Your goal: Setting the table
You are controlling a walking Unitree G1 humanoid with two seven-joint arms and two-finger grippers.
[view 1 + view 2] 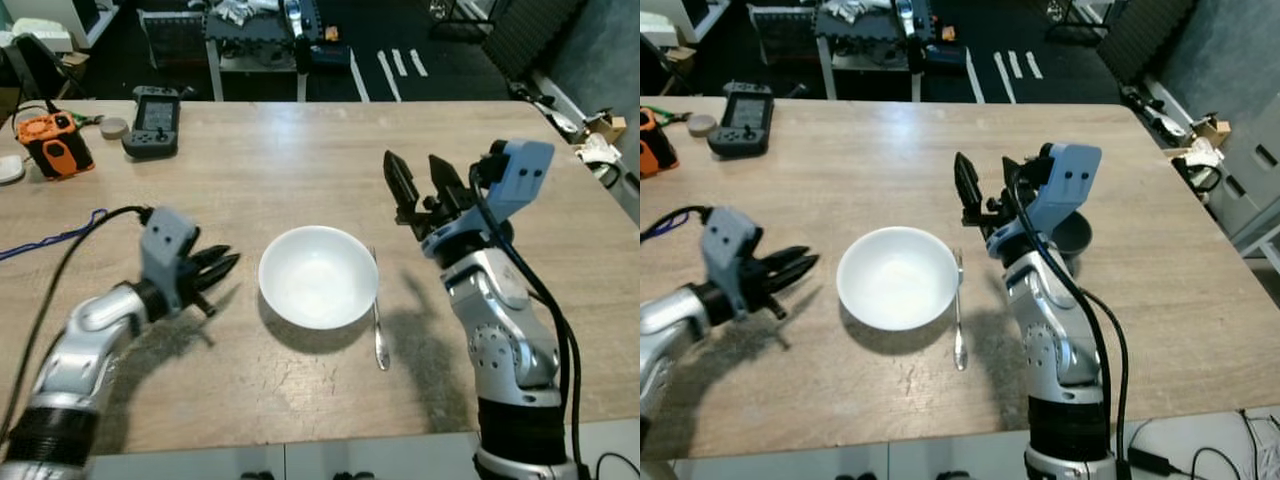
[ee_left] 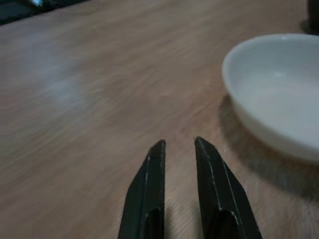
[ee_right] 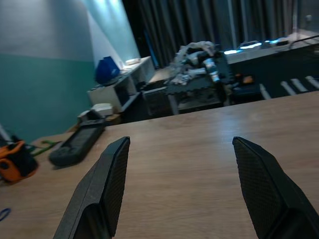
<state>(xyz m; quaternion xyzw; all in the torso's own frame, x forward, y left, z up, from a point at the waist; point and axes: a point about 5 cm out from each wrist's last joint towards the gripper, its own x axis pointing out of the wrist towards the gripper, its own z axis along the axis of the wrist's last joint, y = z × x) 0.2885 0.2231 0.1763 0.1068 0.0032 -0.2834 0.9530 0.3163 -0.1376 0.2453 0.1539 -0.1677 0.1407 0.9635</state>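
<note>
One white bowl (image 1: 318, 276) sits near the middle of the wooden table (image 1: 300, 160), and nothing can be seen inside it. One metal fork (image 1: 379, 320) lies flat just beside the bowl on the robot's right, its tines up by the rim and its handle end toward the table's front edge. A second, dark bowl (image 1: 1073, 234) stands behind the right arm, mostly hidden by it; what it holds cannot be told. The left gripper (image 1: 216, 267) hovers low over the wood just beside the white bowl on the left, its two black fingers (image 2: 147, 194) close together with only a narrow gap, gripping nothing and pointing toward the bowl. The right gripper (image 1: 420, 185) is raised above the table beyond the fork, its fingers (image 3: 104, 189) spread wide and holding nothing. At the far left of the table stand one black handheld controller (image 1: 154, 122), one orange and black device (image 1: 55, 143) and a small round object (image 1: 113, 128), with a blue cable (image 1: 50, 240) trailing across the wood.
</note>
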